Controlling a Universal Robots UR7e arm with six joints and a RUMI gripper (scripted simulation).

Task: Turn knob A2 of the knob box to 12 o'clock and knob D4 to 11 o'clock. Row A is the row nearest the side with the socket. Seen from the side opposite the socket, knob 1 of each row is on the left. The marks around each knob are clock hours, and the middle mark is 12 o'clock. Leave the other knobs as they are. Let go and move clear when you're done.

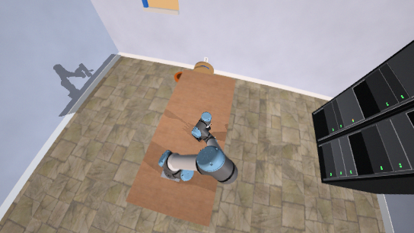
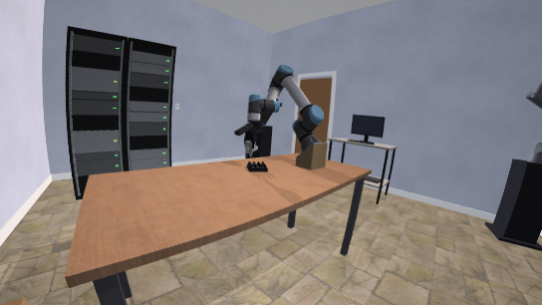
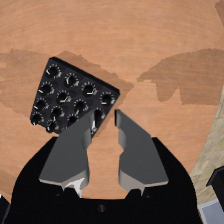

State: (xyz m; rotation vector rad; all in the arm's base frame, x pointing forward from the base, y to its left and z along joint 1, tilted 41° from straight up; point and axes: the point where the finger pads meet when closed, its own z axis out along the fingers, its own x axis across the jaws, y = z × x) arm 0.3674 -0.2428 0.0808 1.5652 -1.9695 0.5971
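The black knob box lies on the table, turned at an angle in the wrist view, with rows of black knobs and white marks on top. My gripper is open by a narrow gap, with nothing between the fingertips. It hangs above the box near its right corner in the wrist view. One knob shows just beside the left fingertip. The left finger hides part of the box's lower edge and some knobs there. The socket and row letters cannot be made out. In the top view the arm hides the box.
The wooden table bears the arm's base. A brown angled block stands on the table near the base in the exterior view. An orange round thing and a tan round thing are by the table's far end.
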